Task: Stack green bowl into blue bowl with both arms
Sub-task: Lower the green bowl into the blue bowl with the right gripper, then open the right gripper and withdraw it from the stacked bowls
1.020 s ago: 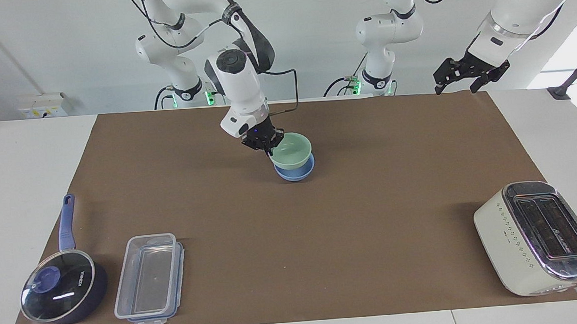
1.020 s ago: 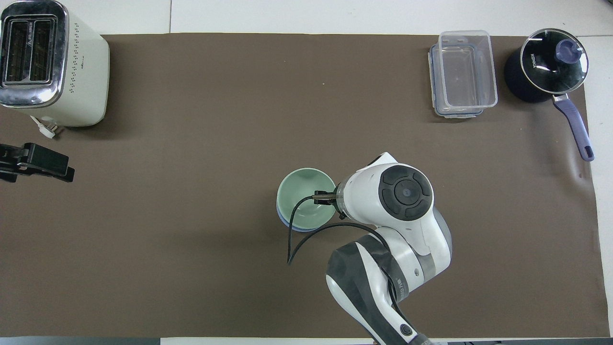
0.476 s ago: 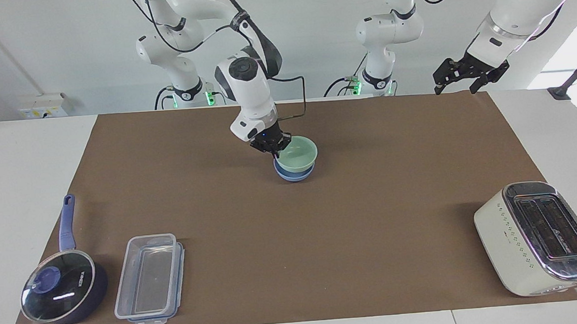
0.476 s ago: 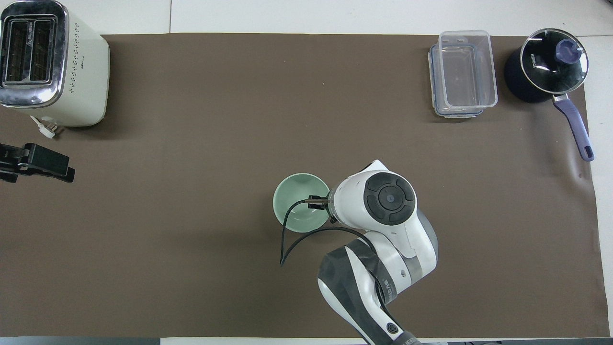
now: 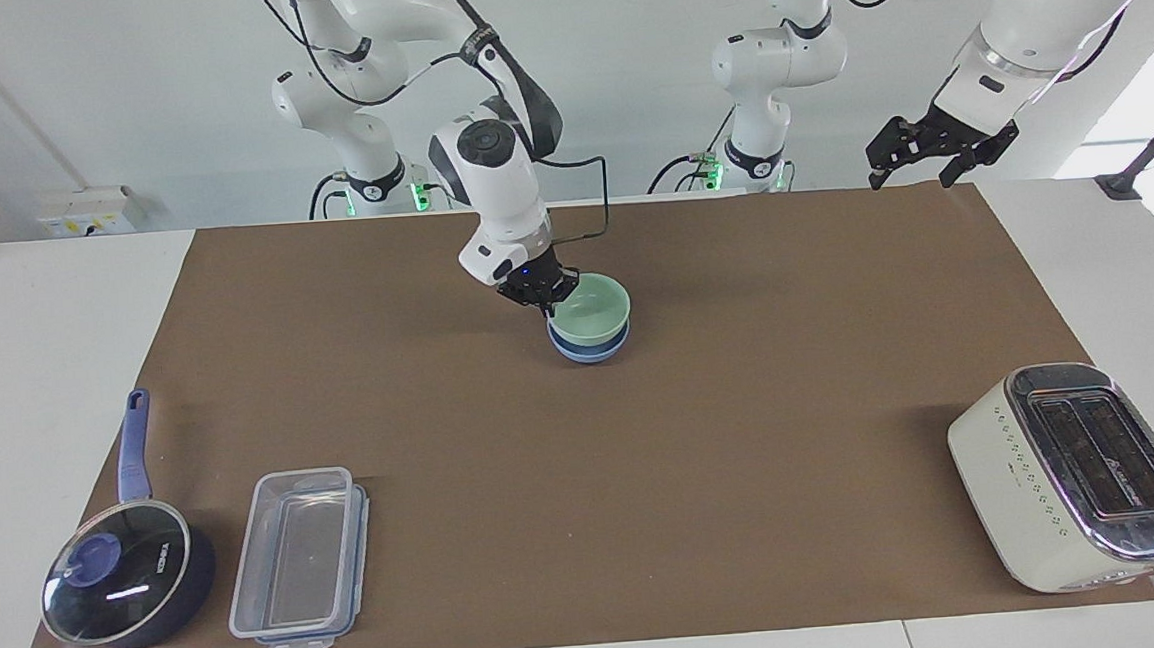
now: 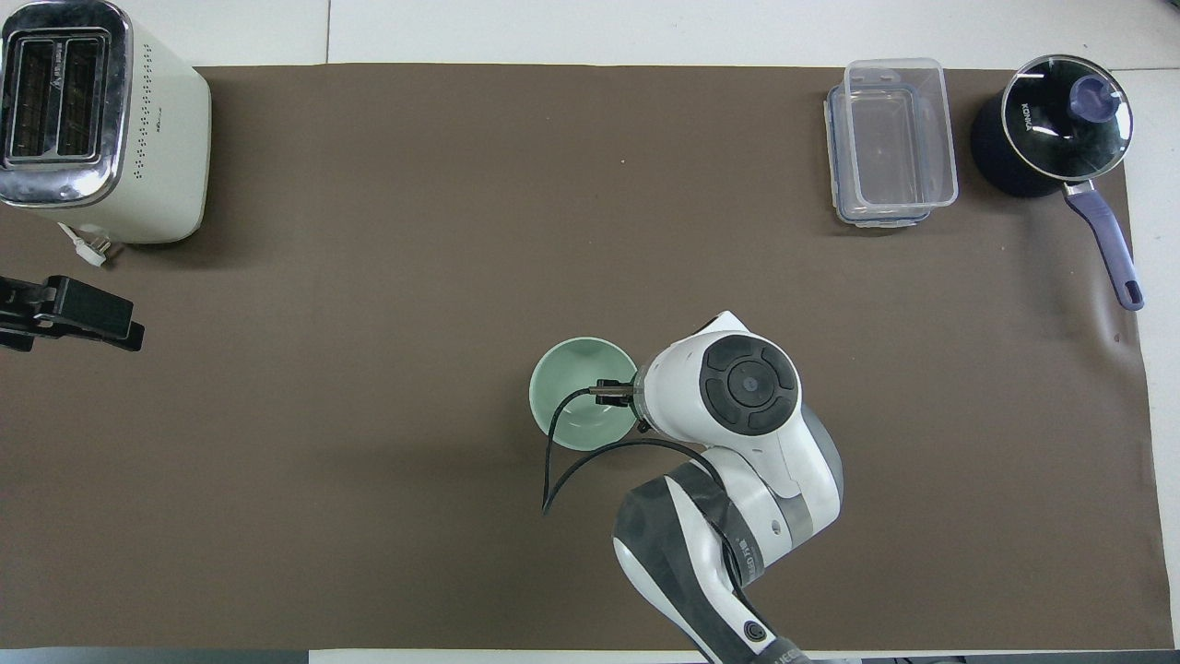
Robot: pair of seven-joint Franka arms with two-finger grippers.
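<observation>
- At the right arm's end of the brown mat [image 5: 749, 514], farthest from the robots, stand a lidded dark blue saucepan [image 5: 122, 582] and a clear plastic food container [image 5: 296, 562]; both sit well apart from the work and need no attention.
- Near mid-table, the right gripper [image 5: 541, 292] is closed on the rim of the green bowl [image 5: 591, 309], on the side toward the right arm's end.
- That green bowl sits nested in the blue bowl [image 5: 589, 348], whose rim shows just beneath it; from overhead the green bowl [image 6: 576, 392] covers it almost entirely.
- The step in hand looks like the release. Done well, the fingers part only once the bowl sits level and centred, then lift straight up so the rim is not dragged or tipped.
- Glossy bowls probably slide easily, so a sideways pull risks shifting the stack.
- Over the mat's edge at the left arm's end, the left gripper [image 5: 932, 147] waits in the air, fingers spread, grasping nothing.
- A cream toaster [image 5: 1077, 474] stands at that end, farthest from the robots.
</observation>
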